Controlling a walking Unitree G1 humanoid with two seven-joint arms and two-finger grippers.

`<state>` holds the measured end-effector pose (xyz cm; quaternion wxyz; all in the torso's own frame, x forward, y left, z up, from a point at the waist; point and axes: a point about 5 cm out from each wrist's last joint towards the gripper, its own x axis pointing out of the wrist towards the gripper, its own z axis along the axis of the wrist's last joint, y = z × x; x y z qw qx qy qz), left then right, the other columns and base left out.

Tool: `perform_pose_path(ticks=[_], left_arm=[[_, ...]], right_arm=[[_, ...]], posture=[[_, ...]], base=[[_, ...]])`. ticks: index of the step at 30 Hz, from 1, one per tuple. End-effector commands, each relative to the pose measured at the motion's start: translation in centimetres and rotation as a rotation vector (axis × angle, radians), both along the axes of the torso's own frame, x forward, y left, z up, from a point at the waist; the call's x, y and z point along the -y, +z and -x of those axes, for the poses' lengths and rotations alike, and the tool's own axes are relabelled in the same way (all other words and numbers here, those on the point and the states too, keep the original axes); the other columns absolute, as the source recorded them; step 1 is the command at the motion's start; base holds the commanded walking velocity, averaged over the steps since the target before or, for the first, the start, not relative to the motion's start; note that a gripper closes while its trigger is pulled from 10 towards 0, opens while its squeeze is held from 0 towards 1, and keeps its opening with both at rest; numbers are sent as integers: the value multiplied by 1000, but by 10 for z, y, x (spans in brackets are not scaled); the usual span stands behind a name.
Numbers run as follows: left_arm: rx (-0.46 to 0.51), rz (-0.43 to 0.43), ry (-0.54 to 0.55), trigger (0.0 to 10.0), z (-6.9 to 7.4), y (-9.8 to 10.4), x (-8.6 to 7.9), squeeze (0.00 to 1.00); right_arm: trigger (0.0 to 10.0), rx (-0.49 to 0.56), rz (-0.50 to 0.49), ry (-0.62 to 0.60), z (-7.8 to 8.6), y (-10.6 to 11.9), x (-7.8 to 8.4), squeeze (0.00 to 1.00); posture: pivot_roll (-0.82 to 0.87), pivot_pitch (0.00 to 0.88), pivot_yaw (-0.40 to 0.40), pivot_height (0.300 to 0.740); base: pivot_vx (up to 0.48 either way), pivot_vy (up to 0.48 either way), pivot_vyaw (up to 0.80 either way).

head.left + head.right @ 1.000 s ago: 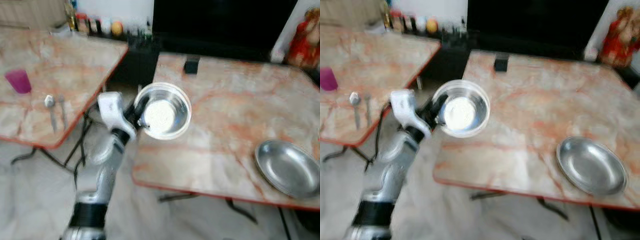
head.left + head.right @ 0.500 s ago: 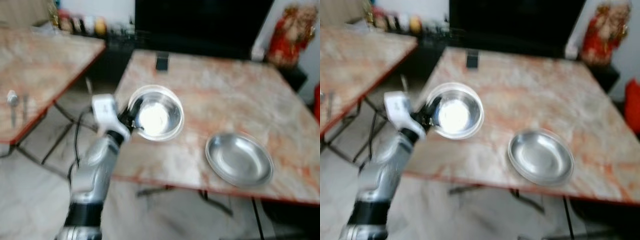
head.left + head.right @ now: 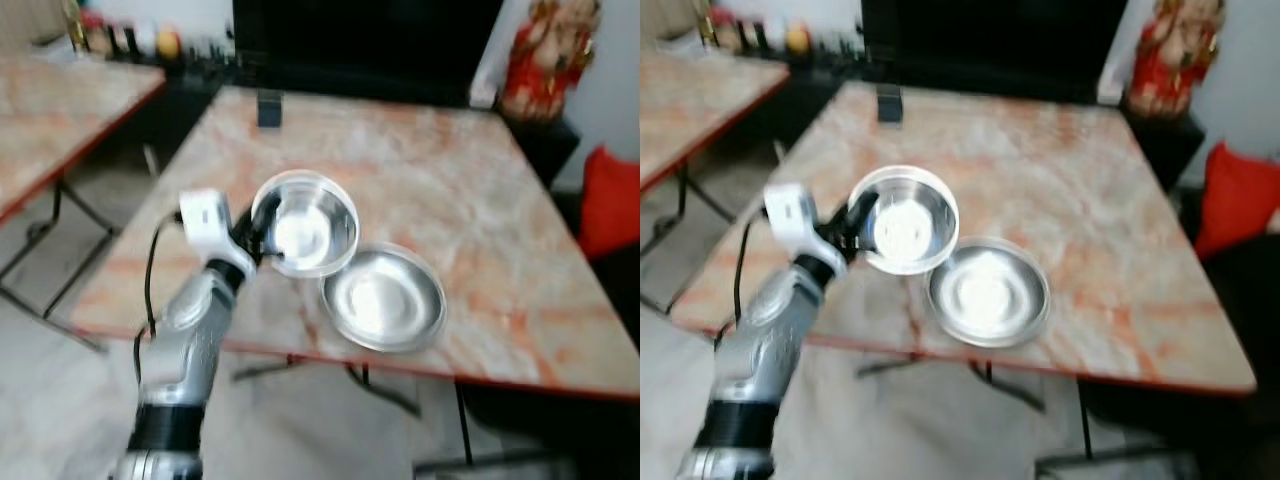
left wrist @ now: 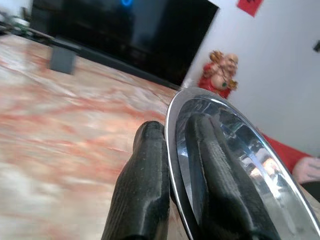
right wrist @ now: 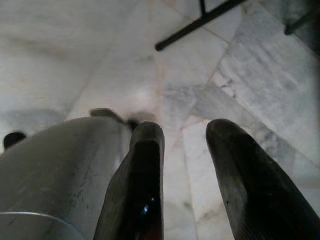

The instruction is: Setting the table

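My left gripper (image 4: 170, 200) jaws pinch steel bowl (image 3: 305, 222) by its rim, held over marble tabletop (image 3: 430, 170) just beside steel plate (image 3: 383, 298); right gripper (image 5: 192, 185) jaws apart, hanging over floor

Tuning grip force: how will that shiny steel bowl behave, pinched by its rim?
Likely stiff: the round shiny steel bowl holds its shape with the left tool clamping only its thin rim. Probably slippery, since the polished metal mirrors light. It may pivot, held at one edge above the marble-patterned table beside the flat steel plate.

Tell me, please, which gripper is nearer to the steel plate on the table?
Left. The left gripper, pinching a steel bowl, is beside the steel plate; the right gripper hangs over the floor.
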<state>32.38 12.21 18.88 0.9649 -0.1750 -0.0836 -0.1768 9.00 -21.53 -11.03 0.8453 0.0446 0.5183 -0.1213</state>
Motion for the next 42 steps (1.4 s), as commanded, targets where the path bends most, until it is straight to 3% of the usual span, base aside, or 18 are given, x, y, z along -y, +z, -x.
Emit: perform_pose_path(ticks=[1, 9, 11, 17, 32, 39, 42], left_arm=[[28, -7, -34, 10000, 1, 7, 11, 0], [24, -77, -39, 10000, -1, 4, 4, 0], [-7, -130, -16, 10000, -5, -1, -8, 0], [-64, -197, 5, 10000, -9, -8, -20, 0], [-91, -118, 64, 10000, -13, -7, -33, 0], [-199, -133, 138, 10000, -19, -19, -47, 0], [-251, -67, 150, 10000, -21, -22, -47, 0]], right_arm=[[10000, 1, 19, -15, 2, 1, 9, 0], [10000, 4, 19, -19, 1, 2, 9, 0], [10000, 3, 19, -17, 1, 2, 9, 0], [10000, 5, 17, -15, 1, 2, 9, 0], [10000, 9, 7, -14, 0, 2, 8, 0], [10000, 8, 4, -9, -1, 2, 7, 0], [10000, 7, 3, -6, -1, 2, 7, 0]], posture=[[131, 0, -82, 728], [131, 0, -83, 728], [131, 0, -83, 728], [133, 0, -82, 728], [131, 0, -79, 728], [133, 0, -78, 728], [129, 0, -76, 728]], base=[[0, -428, 0], [0, -427, 0], [0, -182, 0], [0, 0, 0], [0, 0, 0], [0, 0, 0], [0, 0, 0]])
